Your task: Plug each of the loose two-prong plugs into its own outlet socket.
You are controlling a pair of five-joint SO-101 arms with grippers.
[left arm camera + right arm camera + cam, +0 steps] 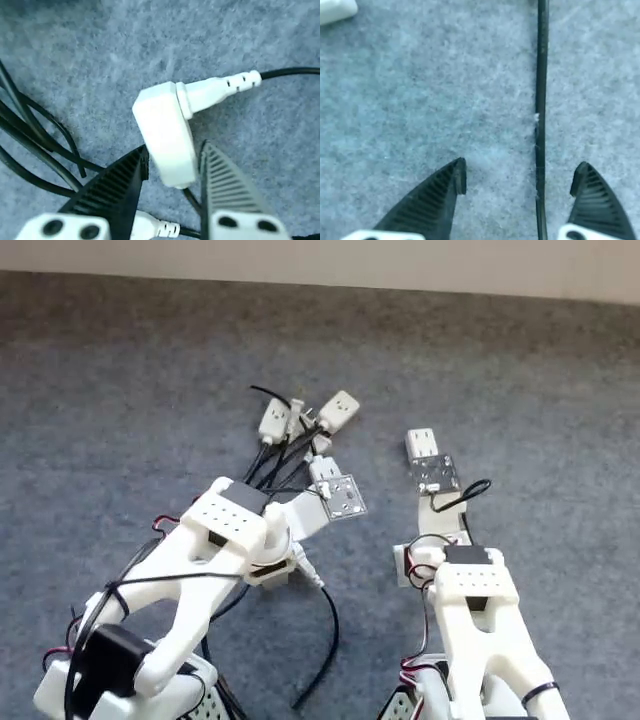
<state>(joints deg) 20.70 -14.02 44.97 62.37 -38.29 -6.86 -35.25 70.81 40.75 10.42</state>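
Left gripper (174, 156) straddles a white outlet block lying on the grey tabletop (75, 50) — jaws partly open, one finger against the block's flank, the other just beside it, no firm clamp visible. It should likely centre on the flat sides and close squarely. Right gripper (520, 172), at 3 o'clock, gapes wide and holds nothing — a black cable (540, 75) runs between its jaws.
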